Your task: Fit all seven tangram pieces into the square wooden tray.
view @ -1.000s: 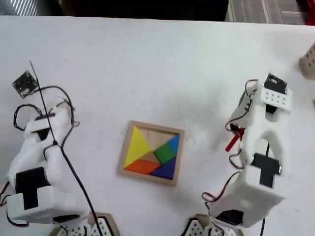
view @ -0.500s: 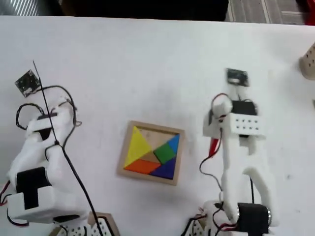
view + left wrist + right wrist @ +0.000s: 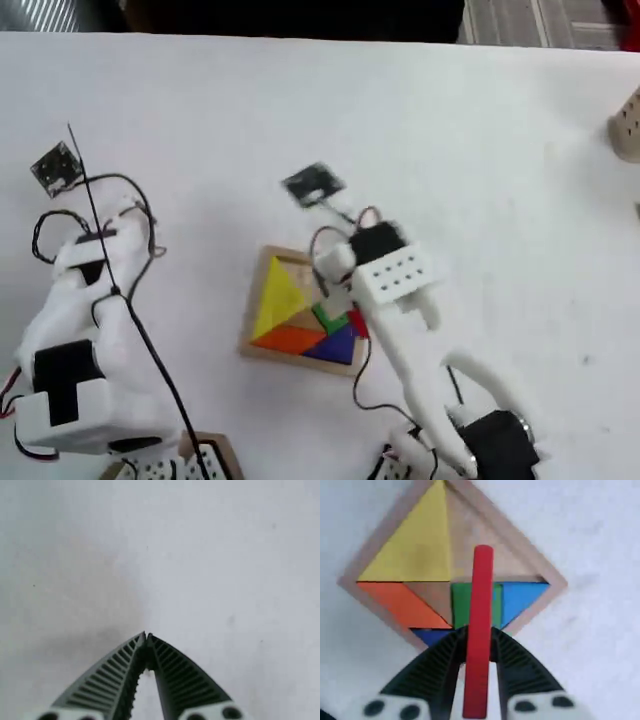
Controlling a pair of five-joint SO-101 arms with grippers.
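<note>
The square wooden tray [image 3: 290, 254] lies mid-table with yellow [image 3: 278, 297], orange [image 3: 288, 339], green and blue pieces in it. The right wrist view has the tray [image 3: 553, 586] directly below, a bare wood-coloured triangle [image 3: 485, 535] beside the yellow piece [image 3: 420, 555]. My right gripper [image 3: 477, 635] is shut on a red piece [image 3: 482, 580], held on edge above the green piece [image 3: 461, 605]. From above, the right gripper [image 3: 345, 315] hangs over the tray's right half. My left gripper [image 3: 146, 638] is shut with nothing in it, over bare white table far left of the tray.
The left arm [image 3: 80, 300] rests at the table's left with black cables [image 3: 130, 300] trailing from it. A beige perforated object [image 3: 628, 125] sits at the far right edge. Open white table surrounds the tray.
The right arm has swung from the table's right side leftward over the tray, carrying the red piece. The left arm has stayed still.
</note>
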